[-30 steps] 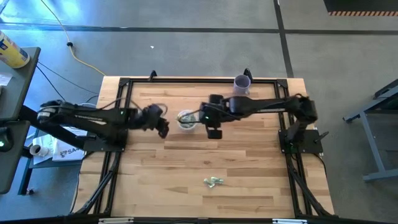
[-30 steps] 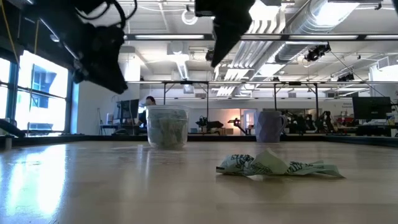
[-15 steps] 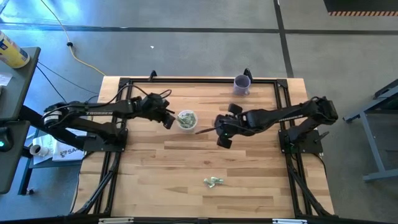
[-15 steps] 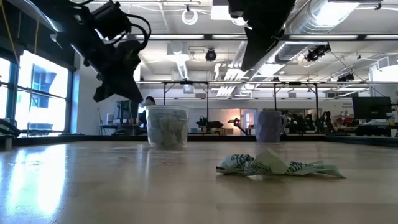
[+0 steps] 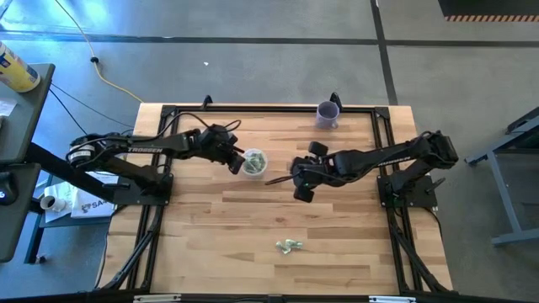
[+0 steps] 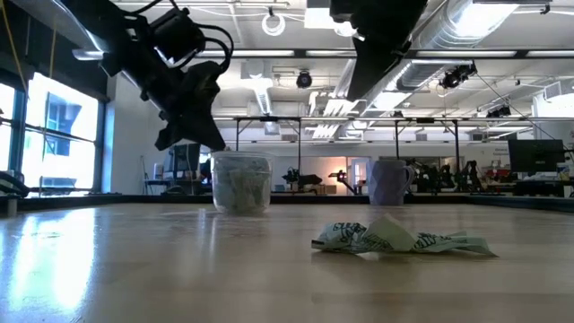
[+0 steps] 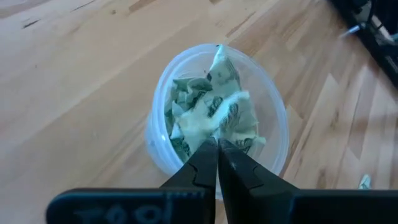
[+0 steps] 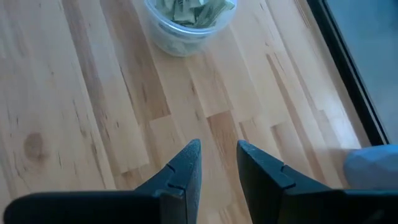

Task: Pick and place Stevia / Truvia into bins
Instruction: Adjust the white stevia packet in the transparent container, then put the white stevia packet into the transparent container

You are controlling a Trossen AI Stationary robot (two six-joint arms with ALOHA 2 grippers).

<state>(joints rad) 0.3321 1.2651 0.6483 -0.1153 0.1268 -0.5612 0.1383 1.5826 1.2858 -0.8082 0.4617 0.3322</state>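
The translucent round cup [image 5: 253,162] stands upright mid-table on its base, filled with green-and-white Stevia packets [image 7: 214,112]. A small heap of packets [image 5: 290,246] lies flat on the wood near the near edge, also in the low view [image 6: 395,238]. My left gripper [image 7: 217,146] is shut with nothing between its fingers. It hangs just over the cup's left rim [image 6: 240,158], tip pointing down into it. My right gripper [image 8: 219,149] is open and empty, right of the cup [image 8: 186,22] and above bare wood.
A purple mug [image 5: 328,112] stands near the far edge, right of centre, and shows behind the packets in the low view [image 6: 390,182]. A black frame [image 5: 269,108] runs along the table's edges. Bare wood lies between the cup and the packet heap.
My left gripper has moved toward the table's right and down, from well left of the cup to just over its left rim. My right gripper has drawn back from beside the cup toward the right and near edge, and is moving now.
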